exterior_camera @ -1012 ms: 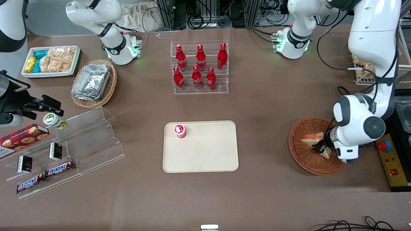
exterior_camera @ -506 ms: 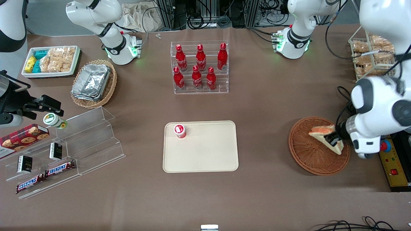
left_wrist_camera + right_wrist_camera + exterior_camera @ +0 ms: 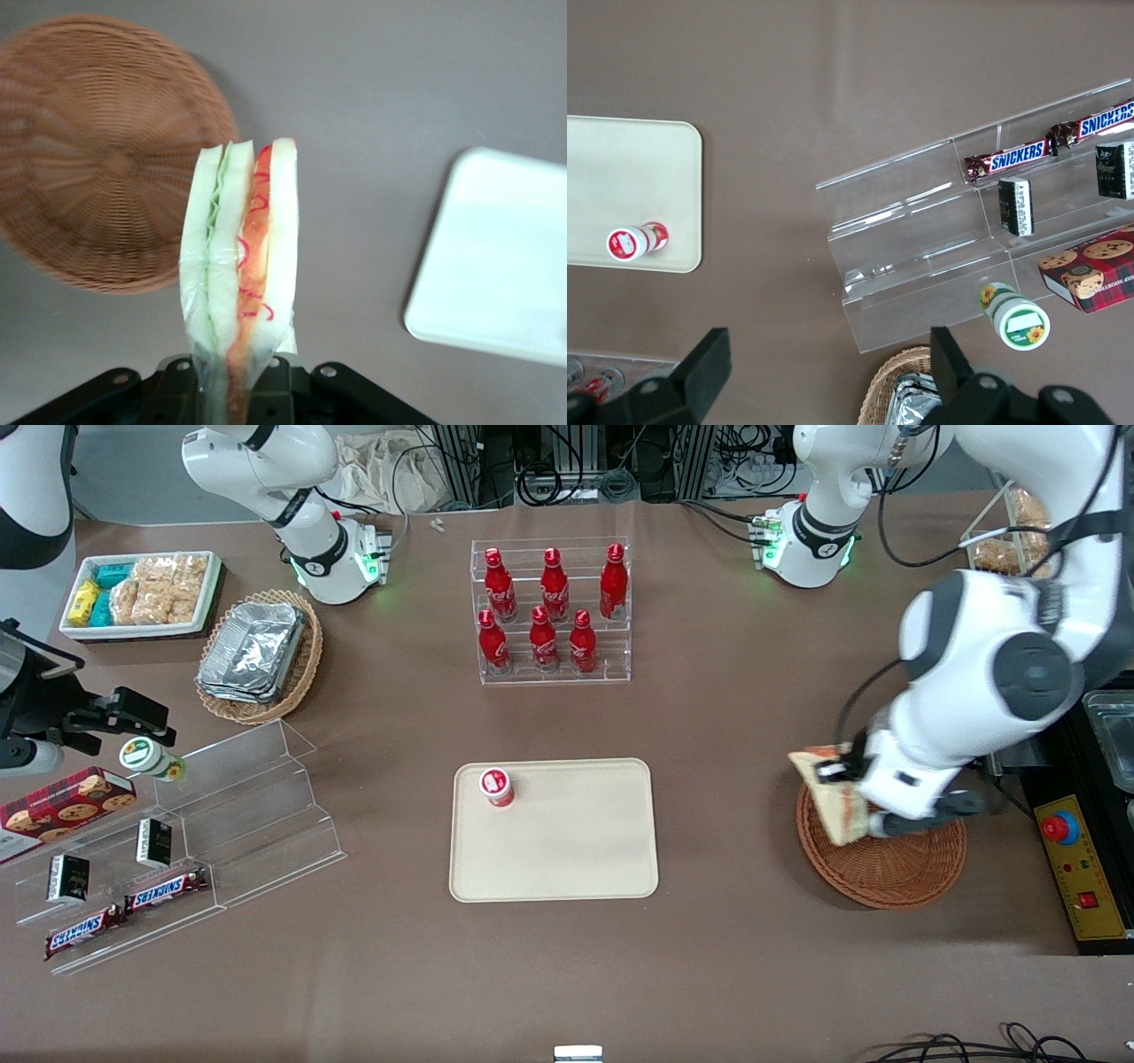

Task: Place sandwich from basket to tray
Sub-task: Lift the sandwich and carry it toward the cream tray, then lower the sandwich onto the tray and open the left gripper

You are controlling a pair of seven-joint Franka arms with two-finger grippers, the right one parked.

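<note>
We see our gripper (image 3: 842, 772) clamped on the sandwich (image 3: 828, 795), holding it edge-up in the air above the basket's (image 3: 886, 868) rim nearest the tray (image 3: 554, 868), well apart from that tray.

Wrapped sandwich (image 3: 237, 266), white bread with green and orange-red filling, held on edge above the basket's (image 3: 895, 872) rim. Reddish-brown wicker basket empty, toward the working arm's end from the cream tray (image 3: 567, 850).
</note>
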